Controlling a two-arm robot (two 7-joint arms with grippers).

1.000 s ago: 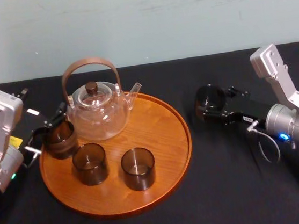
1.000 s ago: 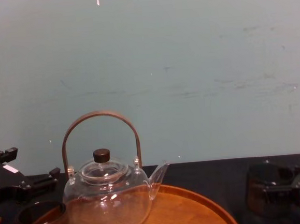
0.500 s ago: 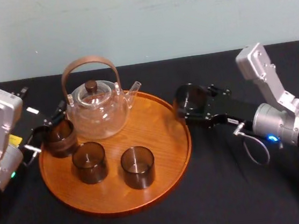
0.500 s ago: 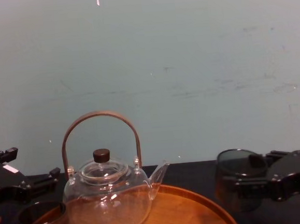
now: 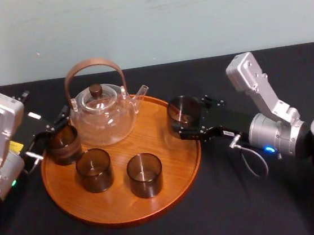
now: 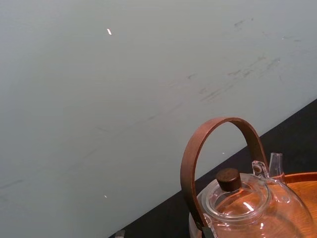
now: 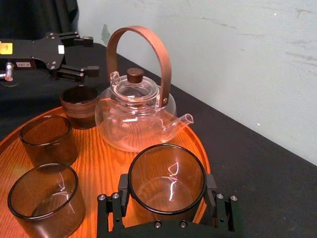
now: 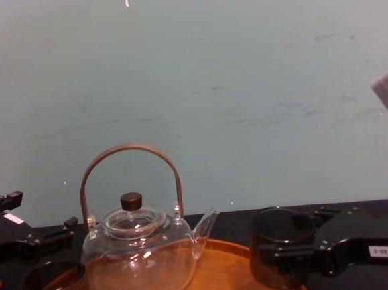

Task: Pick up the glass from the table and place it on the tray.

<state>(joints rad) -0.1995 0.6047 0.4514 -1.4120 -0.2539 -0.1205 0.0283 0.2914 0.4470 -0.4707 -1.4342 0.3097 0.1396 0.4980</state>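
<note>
Your right gripper [image 5: 187, 124] has its jaws pinched on the glass [image 7: 167, 173], one on each side of its wall. The glass stands upright, mouth up. Jaws and glass are over the right-hand part of the tray [image 5: 116, 210], just inside its rim, with the arm reaching in across the black table [image 5: 241, 210]. Whether the base of the glass touches the wood you cannot tell from these views.

To the left of those jaws, well apart from them, two more brown glasses stand on the tray. One [image 5: 145, 175] is at the middle and the other [image 5: 94, 171] is beside it, farther left.

Well to the left of the jaws, and about level with them, the clear teapot [image 5: 103, 115] sits on the back of the tray. Its spout points toward the held glass and its brown hoop handle is upright.

Farther left again, a dark cup [image 5: 64, 145] stands by the tray's left rim. Your left gripper [image 5: 51, 132] sits just outside that rim, jaws spread, with the dark cup near their tips.

Behind everything is the pale wall [image 5: 190, 11].
</note>
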